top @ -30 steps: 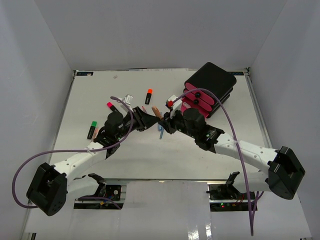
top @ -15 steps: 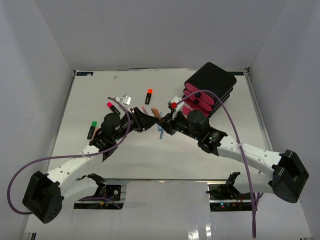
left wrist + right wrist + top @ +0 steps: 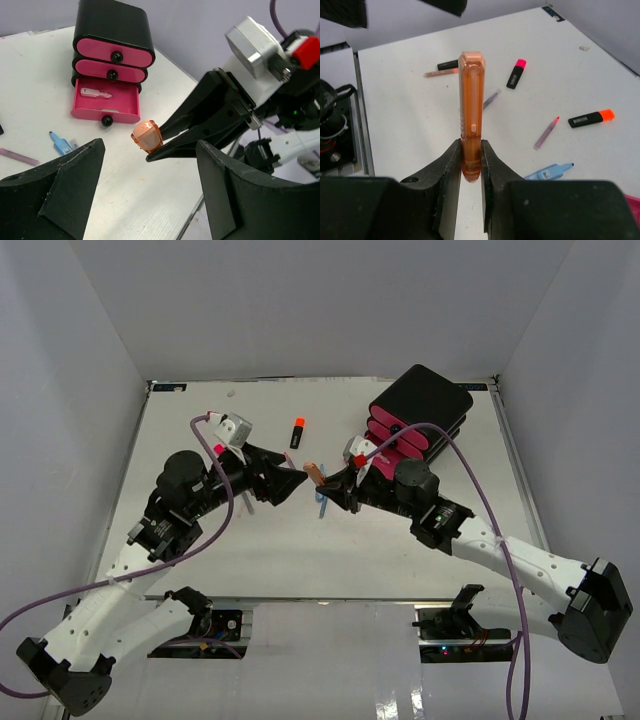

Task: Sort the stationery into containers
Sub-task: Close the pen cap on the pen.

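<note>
From above, the left end effector hangs over the middle of the white table with its jaws spread wide and nothing between them. Facing it tip to tip, the right end effector pinches an orange pen held clear of the table. The black drawer box stands at the far right, and an orange-capped highlighter lies well apart from it, toward the middle.

In the left wrist view, the left end effector's own fingers frame the picture, far apart. Between them, farther off, the right end effector grips the orange pen end-on. The box's bottom drawer is pulled out with a pale item inside; a blue pen lies on the table just in front.

In the right wrist view, the right end effector is clamped narrowly on the orange pen, which stands upright. Below lie a pink-capped highlighter, the orange-capped highlighter, a purple pen and the blue pen.
</note>
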`<state>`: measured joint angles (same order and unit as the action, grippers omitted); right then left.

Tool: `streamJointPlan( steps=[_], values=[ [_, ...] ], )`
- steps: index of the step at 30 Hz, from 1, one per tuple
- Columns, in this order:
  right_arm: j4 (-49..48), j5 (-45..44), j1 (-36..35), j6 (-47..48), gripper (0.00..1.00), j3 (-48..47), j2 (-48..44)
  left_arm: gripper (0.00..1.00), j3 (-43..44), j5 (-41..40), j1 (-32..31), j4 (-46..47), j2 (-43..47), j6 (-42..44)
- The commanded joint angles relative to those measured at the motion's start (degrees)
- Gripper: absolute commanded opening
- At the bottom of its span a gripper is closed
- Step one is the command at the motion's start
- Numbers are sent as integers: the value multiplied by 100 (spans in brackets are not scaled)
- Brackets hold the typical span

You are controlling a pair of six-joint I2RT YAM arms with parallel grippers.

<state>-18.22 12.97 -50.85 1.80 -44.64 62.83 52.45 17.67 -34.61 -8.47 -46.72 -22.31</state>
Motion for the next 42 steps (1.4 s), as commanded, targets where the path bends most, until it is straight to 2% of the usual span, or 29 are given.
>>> streamJointPlan(
  steps=[1, 5, 6, 10, 15, 18, 19, 23, 38, 42],
  values=[
    [406, 504, 128, 320, 8, -106, -95, 85, 336, 596, 16, -997, -109, 1174],
    [1003, 882, 251, 531, 8, -281, -113, 85, 766, 1342, 16, -1533, -425, 2018],
    [1144, 1004, 260, 592, 8, -325, -130, 85, 845, 1422, 16, -1665, -521, 2394],
    [1899, 1155, 304, 944, 8, -545, -201, 85, 1162, 1677, 16, -2202, -1022, 2985],
    [2305, 1453, 471, 1085, 8, -624, -166, 82, 987, 2151, 16, -2036, -1190, 3320],
    [2481, 1620, 488, 1138, 8, -686, -122, 77, 811, 2214, 16, -2001, -1208, 3645],
    [2551, 1629, 497, 1164, 8, -712, -87, 73, 741, 2319, 16, -1948, -1164, 3750],
    [2621, 1734, 497, 1191, 8, -747, 1, 65, 627, 2653, 16, -1860, -1041, 3979],
    [2850, 1990, 506, 1393, 8, -862, 107, 64, 600, 3225, 16, -1702, -1331, 4349],
    [2850, 2016, 506, 1402, 8, -836, 72, 61, 600, 3321, 16, -1702, -1489, 4331]
  ],
)
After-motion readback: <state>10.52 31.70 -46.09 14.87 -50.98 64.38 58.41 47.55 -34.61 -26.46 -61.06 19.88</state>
